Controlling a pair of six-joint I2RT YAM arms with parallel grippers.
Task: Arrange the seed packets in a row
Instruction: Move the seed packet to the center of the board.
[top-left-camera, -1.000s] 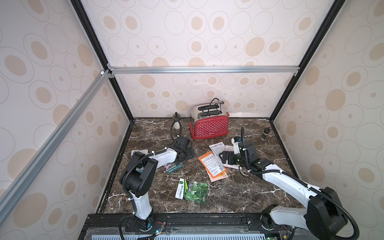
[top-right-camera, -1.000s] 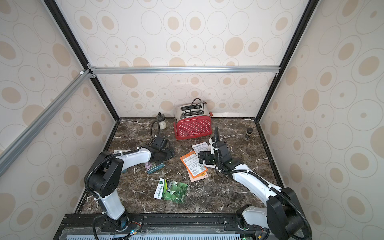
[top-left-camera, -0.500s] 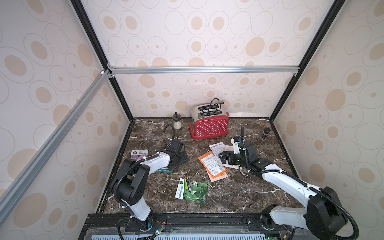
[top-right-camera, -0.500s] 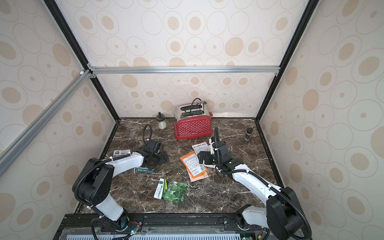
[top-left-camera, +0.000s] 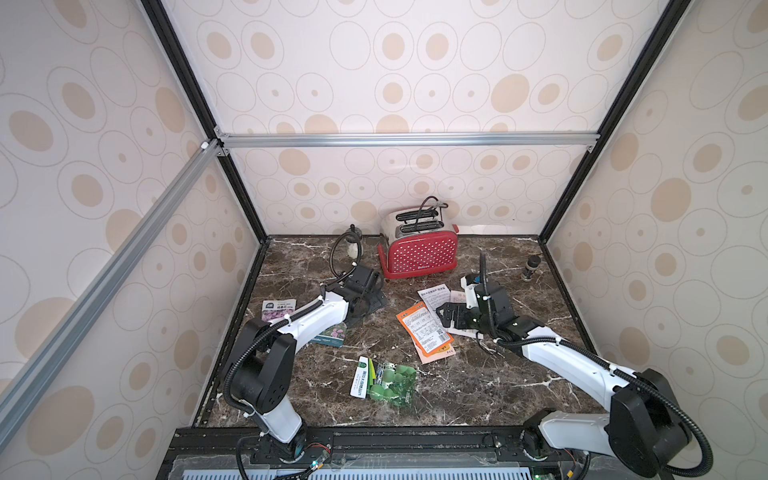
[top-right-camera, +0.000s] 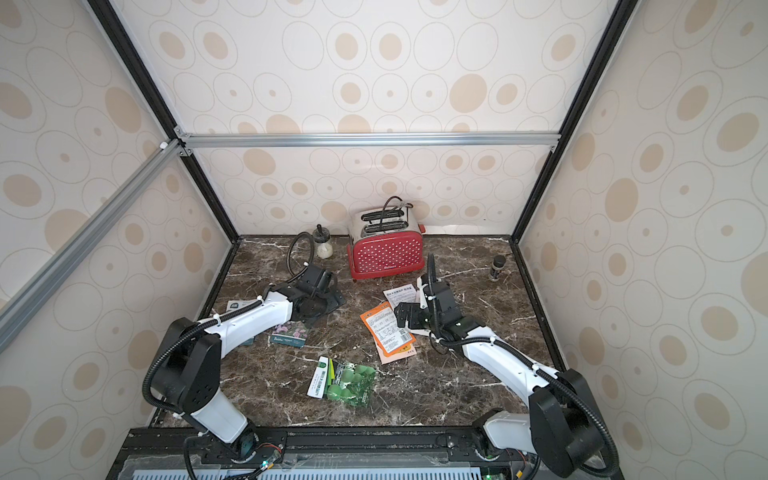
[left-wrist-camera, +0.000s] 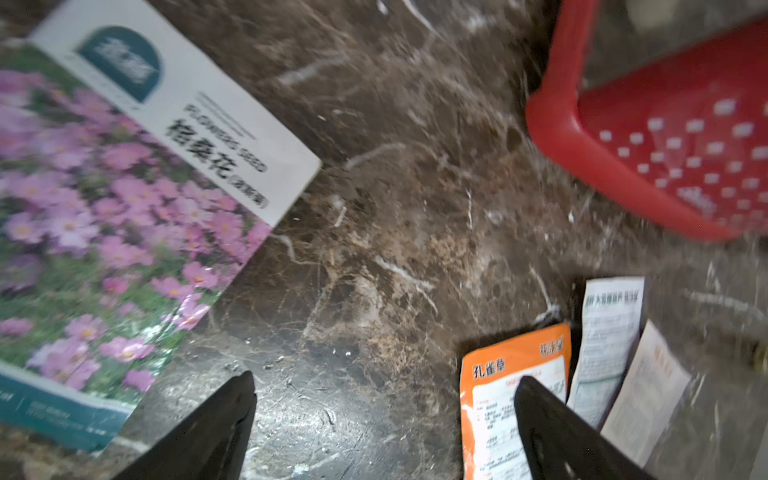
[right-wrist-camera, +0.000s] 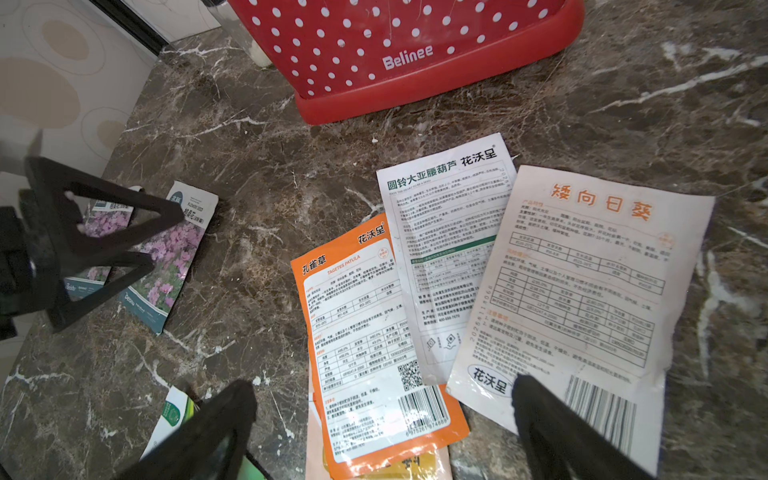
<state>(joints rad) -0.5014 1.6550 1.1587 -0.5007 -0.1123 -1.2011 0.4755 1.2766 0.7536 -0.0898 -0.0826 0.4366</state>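
Several seed packets lie on the marble table. Two purple-flower packets (top-left-camera: 278, 309) (top-left-camera: 332, 334) sit by the left arm, and the nearer one (left-wrist-camera: 124, 208) fills the left side of the left wrist view. A green-gourd packet (top-left-camera: 386, 378) lies toward the front. An orange-backed packet (right-wrist-camera: 365, 332), a white-backed one (right-wrist-camera: 449, 249) and a pale one (right-wrist-camera: 582, 291) overlap at the middle. My left gripper (top-left-camera: 376, 299) (left-wrist-camera: 384, 378) is open over bare marble. My right gripper (top-left-camera: 445, 316) (right-wrist-camera: 382, 384) is open and empty, over the overlapping packets.
A red polka-dot toaster (top-left-camera: 419, 249) stands at the back middle, close behind both grippers. A small white bottle (top-left-camera: 353, 247) is at the back left, and a dark shaker (top-left-camera: 532, 266) is at the back right. Walls close the table on three sides.
The left arm swung left and its gripper then rose, still open. The far-left purple packet is now uncovered. The right arm has not moved.
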